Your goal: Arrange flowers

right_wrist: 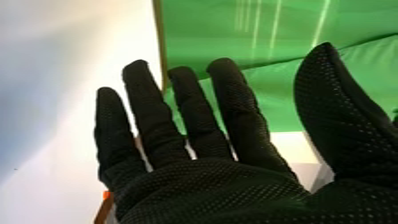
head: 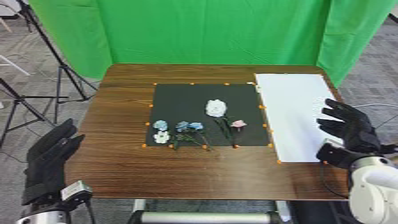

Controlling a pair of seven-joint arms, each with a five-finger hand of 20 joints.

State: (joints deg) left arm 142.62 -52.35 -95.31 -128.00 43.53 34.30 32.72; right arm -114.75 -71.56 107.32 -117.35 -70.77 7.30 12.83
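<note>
Flowers are found laid on a black mat [head: 178, 100]: a large white flower [head: 216, 108] near its middle, a pink flower [head: 238, 124] to the right and nearer, blue flowers [head: 189, 126] and a small white flower [head: 162, 137] toward the near left. By the white sheet [head: 293, 110] at right, the right hand [head: 353, 127] is held open, fingers straight, nothing gripped. At the near left, the left hand [head: 49, 155] is extended, empty.
</note>
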